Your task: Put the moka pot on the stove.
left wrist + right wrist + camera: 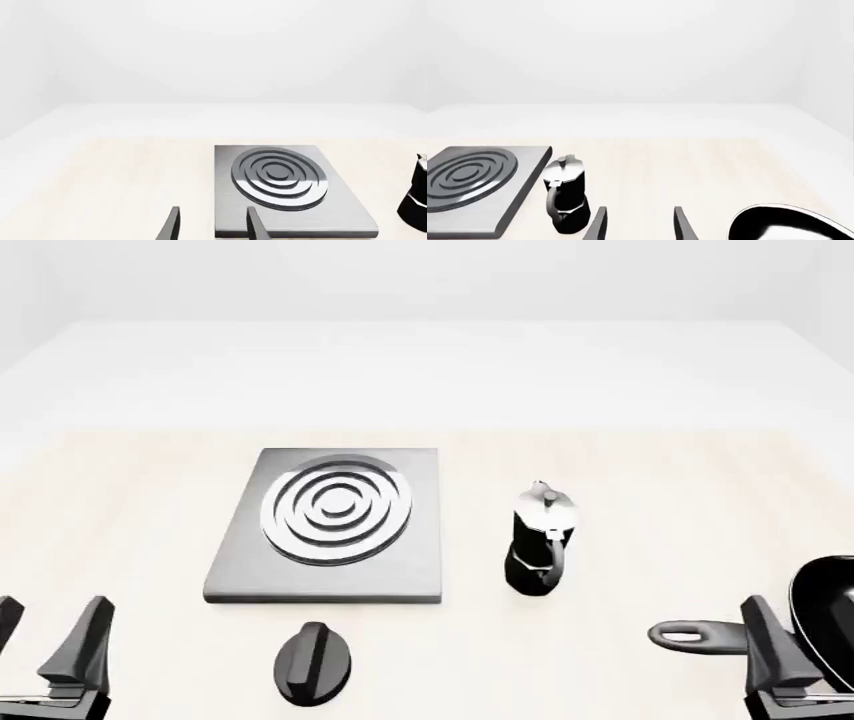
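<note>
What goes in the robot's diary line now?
pot: on table, right of stove | left gripper: open | right gripper: open

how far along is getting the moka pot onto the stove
Nothing looks done: the moka pot stands upright on the table to the right of the stove, apart from it. Nothing is in hand; the left hand and right hand are open and low near the front edge. Grasping, lifting and placing remain.
</note>
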